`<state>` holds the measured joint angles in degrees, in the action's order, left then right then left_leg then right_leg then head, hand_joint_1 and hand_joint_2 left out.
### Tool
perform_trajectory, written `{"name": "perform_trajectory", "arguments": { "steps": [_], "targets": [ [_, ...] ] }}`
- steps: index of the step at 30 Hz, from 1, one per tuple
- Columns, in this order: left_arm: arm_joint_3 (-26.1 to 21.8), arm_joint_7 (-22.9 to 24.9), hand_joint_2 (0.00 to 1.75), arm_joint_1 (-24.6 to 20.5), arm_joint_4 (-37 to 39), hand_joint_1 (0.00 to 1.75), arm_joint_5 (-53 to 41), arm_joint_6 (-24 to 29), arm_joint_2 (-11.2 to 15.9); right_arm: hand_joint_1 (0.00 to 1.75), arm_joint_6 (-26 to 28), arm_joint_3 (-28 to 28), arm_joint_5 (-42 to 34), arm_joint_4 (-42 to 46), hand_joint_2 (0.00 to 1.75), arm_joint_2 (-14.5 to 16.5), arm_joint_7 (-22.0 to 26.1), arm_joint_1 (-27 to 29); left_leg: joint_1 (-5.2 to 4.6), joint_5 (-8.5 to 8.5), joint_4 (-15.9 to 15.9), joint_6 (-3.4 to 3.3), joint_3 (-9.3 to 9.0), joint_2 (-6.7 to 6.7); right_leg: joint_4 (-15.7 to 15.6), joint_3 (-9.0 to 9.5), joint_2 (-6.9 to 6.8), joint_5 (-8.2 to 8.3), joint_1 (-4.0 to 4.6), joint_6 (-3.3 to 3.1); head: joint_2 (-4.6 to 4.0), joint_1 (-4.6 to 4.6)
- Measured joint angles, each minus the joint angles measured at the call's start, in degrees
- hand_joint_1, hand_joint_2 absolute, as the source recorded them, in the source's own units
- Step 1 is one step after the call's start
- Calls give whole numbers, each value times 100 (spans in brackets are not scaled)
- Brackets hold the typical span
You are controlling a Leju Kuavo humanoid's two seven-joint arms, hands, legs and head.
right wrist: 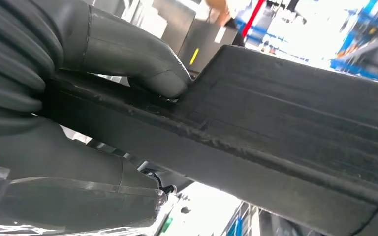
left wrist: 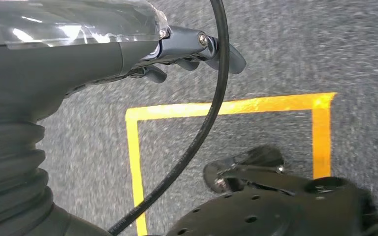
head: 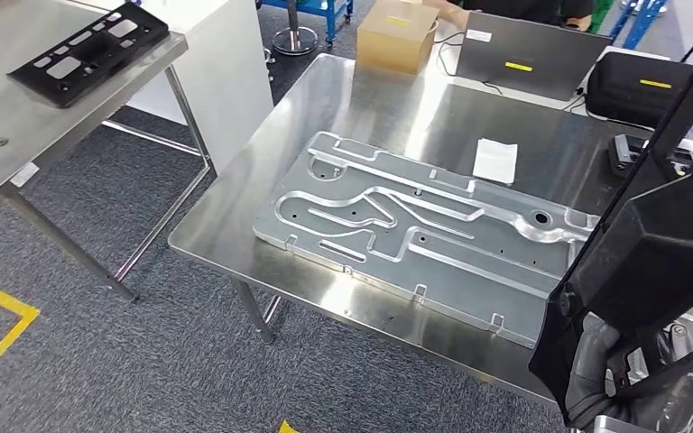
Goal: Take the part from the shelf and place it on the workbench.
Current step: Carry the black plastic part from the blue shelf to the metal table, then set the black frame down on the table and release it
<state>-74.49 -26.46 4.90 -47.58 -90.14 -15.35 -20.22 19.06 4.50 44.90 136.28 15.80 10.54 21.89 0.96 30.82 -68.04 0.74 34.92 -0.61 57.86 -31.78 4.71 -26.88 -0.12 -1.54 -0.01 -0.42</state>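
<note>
A long black plastic part (head: 659, 244) stands tilted at the right edge of the head view, over the right end of the steel workbench (head: 235, 225). My right hand (head: 595, 383) grips it near its lower end. In the right wrist view the thick grey thumb (right wrist: 147, 64) presses on the part's black face (right wrist: 285, 128). My left hand (left wrist: 177, 51) hangs over grey carpet, its fingers loosely apart and holding nothing.
A large machined aluminium plate (head: 415, 225) covers the middle of the workbench. Behind it lie a white paper (head: 494, 161), a cardboard box (head: 397, 36), a laptop (head: 528, 54) and a black case (head: 636, 90). Another black part (head: 86, 50) lies on the left table (head: 18, 135). Yellow floor tape (left wrist: 226, 107) runs below the left hand.
</note>
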Motion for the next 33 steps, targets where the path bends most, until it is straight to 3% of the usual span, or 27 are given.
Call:
{"name": "perform_trajectory", "arguments": {
  "steps": [2, 4, 5, 6, 8, 10, 12, 13, 14, 15, 17, 19, 21, 22, 24, 25, 27, 28, 29, 31, 33],
  "targets": [
    [1, 26, 175, -1, 1, 0, 0, 3, 3, 175, -1, 0, 19, 0, 175, 0, -36, -10, 22, -266, 619, -17, -228, -310, 97, -42, 153, -55, -5, 56, 0, -3],
    [2, 52, 175, -6, 2, 0, -1, 10, 5, 175, -3, 2, 36, 0, 175, -1, -74, -21, 14, -260, 784, -51, -286, -467, 152, -110, 281, -75, -22, 129, 0, -8],
    [2, 59, 175, -11, 2, 0, 0, 14, 4, 175, -3, 3, 44, 0, 175, -2, -90, -25, 7, -270, 800, -81, -295, -405, 154, -135, 352, -68, -36, 169, 1, -10],
    [4, 66, 175, -17, 3, 0, 0, 16, 1, 175, -2, 4, 51, 0, 175, -4, -102, -19, 7, -284, 825, -120, -311, -327, 162, -147, 333, -66, -46, 202, 1, -14],
    [9, 69, 175, -24, 5, 0, 2, 16, -8, 175, -1, 5, 66, 1, 175, -8, -114, -27, 23, -312, 887, -195, -351, -165, 362, -245, 22, -188, -33, 260, -1, 26],
    [9, 76, 175, -14, 7, 0, 3, 21, -13, 175, -2, 6, 83, 1, 175, -13, -125, -48, 20, -309, 915, -235, -371, 6, 958, -551, -352, -497, -30, 311, -1, 73],
    [9, 93, 175, -6, 7, 0, 2, 34, -13, 175, -7, 7, 96, -4, 175, -21, -146, -55, 15, -283, 915, -240, -380, 191, 1553, -893, -436, -690, -61, 351, 0, 80],
    [9, 108, 175, -6, 7, 0, 1, 51, -13, 175, -9, 7, 102, -8, 175, -26, -159, -53, 15, -266, 915, -235, -393, 279, 1619, -950, -451, -640, -74, 360, 0, 80],
    [13, 129, 175, -8, 7, 0, 1, 74, -14, 175, -11, 7, 109, -12, 175, -28, -170, -53, 15, -245, 914, -224, -415, 358, 1474, -892, -473, -493, -81, 360, 0, 80],
    [23, 162, 175, -10, 7, 0, 1, 105, -15, 175, -13, 7, 118, -14, 175, -30, -180, -53, 14, -221, 915, -210, -448, 430, 1134, -723, -534, -280, -77, 346, -1, 81],
    [53, 242, 175, -9, 7, 0, 2, 170, -16, 175, -14, 7, 147, -16, 175, -31, -195, -58, 2, -167, 920, -162, -510, 549, 415, -354, -795, -1, -25, 269, -1, 78],
    [72, 316, 175, -12, 7, 0, 1, 201, -16, 175, -7, 7, 188, -16, 175, -31, -203, -61, -12, -124, 936, -99, -556, 645, 135, -215, -921, 29, 35, 187, 0, 74],
    [86, 361, 175, -23, 7, 0, 1, 202, -14, 175, 1, 7, 235, -15, 175, -32, -215, -54, -15, -96, 969, -30, -626, 713, 96, -199, -794, 39, 27, 125, -1, 71],
    [96, 372, 175, -28, 7, 0, 1, 199, -10, 175, -1, 7, 267, -15, 175, -33, -231, -50, -12, -58, 946, 0, -650, 653, 53, -170, -747, 53, 7, 93, -1, 65],
    [112, 386, 175, -28, 7, 0, 1, 198, 0, 175, -50, 7, 360, -19, 175, -33, -301, -60, -1, 175, 593, 33, -525, 381, -26, -108, -672, 80, -33, 25, 0, 34],
    [113, 392, 175, -22, 7, 0, 1, 198, 4, 175, -103, 8, 438, -27, 175, -33, -368, -69, 5, 348, 255, 37, -358, 237, -33, -97, -640, 74, -23, 2, -1, 21],
    [113, 404, 175, -5, 7, 0, 1, 199, 8, 175, -292, 9, 716, -61, 175, -33, -588, -87, 12, 585, -413, 49, 29, 126, -22, -91, -556, 53, -5, -31, -1, 2],
    [113, 405, 175, 2, 7, 0, 1, 201, 8, 175, -413, 9, 946, -92, 175, -33, -736, -100, 12, 549, -536, 53, 139, 114, -11, -85, -511, 39, 3, -37, -1, 1],
    [112, 405, 175, 5, 7, 0, 1, 201, 9, 175, -534, 8, 1220, -137, 175, -32, -888, -123, 12, 400, -451, 53, 150, 113, 7, -77, -469, 22, 7, -35, -1, -1],
    [113, 406, 175, 5, 7, 0, 1, 190, 11, 175, -734, 7, 1838, -256, 175, -26, -1161, -214, 12, -47, 175, 32, -60, 110, 67, -63, -407, -30, 6, -10, 0, -2],
    [125, 406, 175, 1, 7, 0, 0, 164, 15, 175, -870, 7, 2402, -408, 175, -20, -1384, -406, -7, -274, 693, -9, -241, 104, 152, -86, -364, -81, 21, 40, 0, -1]
  ]
}}
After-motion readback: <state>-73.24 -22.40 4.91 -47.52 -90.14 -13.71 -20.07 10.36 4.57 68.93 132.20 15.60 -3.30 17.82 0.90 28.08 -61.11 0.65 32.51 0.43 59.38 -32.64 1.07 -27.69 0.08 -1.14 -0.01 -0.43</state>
